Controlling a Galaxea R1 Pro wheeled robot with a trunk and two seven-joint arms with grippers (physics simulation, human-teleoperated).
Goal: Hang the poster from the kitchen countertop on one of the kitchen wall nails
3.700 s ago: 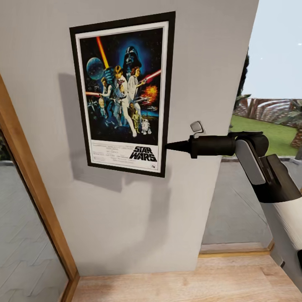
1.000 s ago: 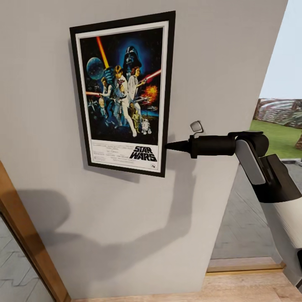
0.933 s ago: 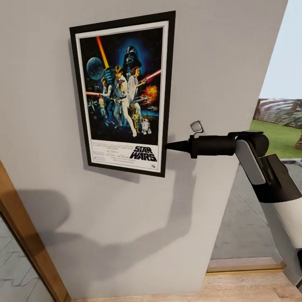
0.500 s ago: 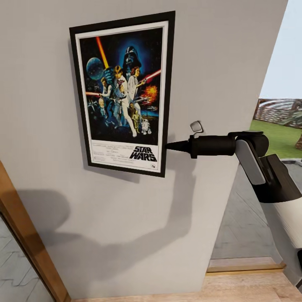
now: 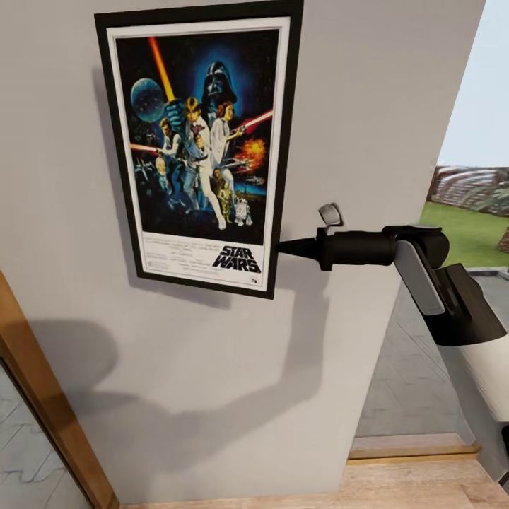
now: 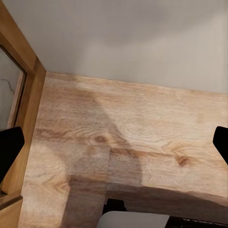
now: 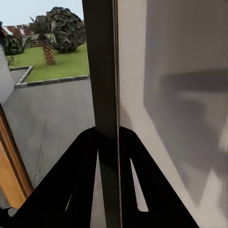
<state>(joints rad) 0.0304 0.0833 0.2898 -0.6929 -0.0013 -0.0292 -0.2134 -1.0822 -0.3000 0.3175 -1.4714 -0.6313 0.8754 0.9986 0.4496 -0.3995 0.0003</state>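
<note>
The Star Wars poster [image 5: 201, 141] is held in front of the light-grey wall [image 5: 367, 106], upright, with its black title at the bottom. My right gripper [image 5: 279, 247] reaches in from the right and is shut on the poster's right frame edge near its lower corner. In the right wrist view the thin black frame edge [image 7: 104, 71] runs straight between the closed fingers [image 7: 85, 156]. No wall nail can be seen; the poster covers that part of the wall. The kitchen countertop is out of view. My left gripper [image 6: 114, 147] hangs open above the wooden floor [image 6: 133, 133].
A wooden door frame [image 5: 49, 396] slants up at the lower left. Right of the wall's corner, an opening [image 5: 466, 177] looks out on a lawn and paving. Wooden flooring [image 5: 417, 484] runs along the foot of the wall.
The poster has risen in front of the wall and shifted slightly left, its top now at the picture's edge. The right gripper stays clamped on its edge. Earlier, the camera moved closer to the wall.
</note>
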